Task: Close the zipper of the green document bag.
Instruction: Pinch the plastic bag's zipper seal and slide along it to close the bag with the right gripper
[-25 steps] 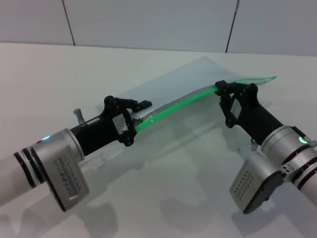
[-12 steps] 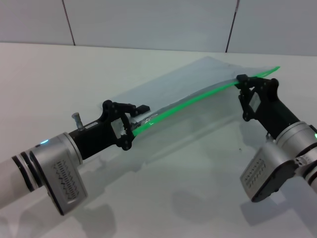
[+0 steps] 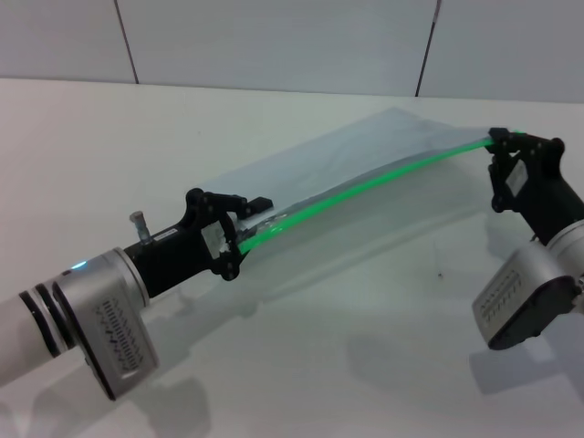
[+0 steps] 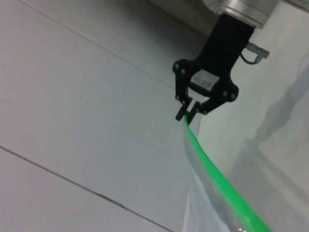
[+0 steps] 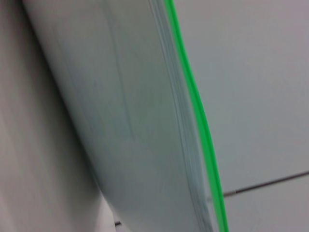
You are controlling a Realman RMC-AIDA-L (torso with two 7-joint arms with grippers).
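The green document bag (image 3: pixel 365 151) is a translucent pale pouch held up off the white table, stretched between both grippers. Its zipper (image 3: pixel 365 186) is a bright green strip along the near edge. My left gripper (image 3: pixel 234 241) is shut on the left end of that edge. At the far right end, my right gripper (image 3: pixel 498 140) is shut on the zipper. The left wrist view shows the right gripper (image 4: pixel 190 111) pinching the tip of the zipper (image 4: pixel 217 180). In the right wrist view the bag (image 5: pixel 120 111) and zipper (image 5: pixel 199 112) fill the picture. The slider tab is hidden between the fingers.
The white table (image 3: pixel 347 356) lies under both arms, with the bag's shadow across it. A pale panelled wall (image 3: pixel 274 36) with dark seams stands behind the table's far edge.
My right gripper has slid rightward along the green zipper, from about its middle to its far right end. The strip is now pulled straighter. The left gripper has kept its hold.
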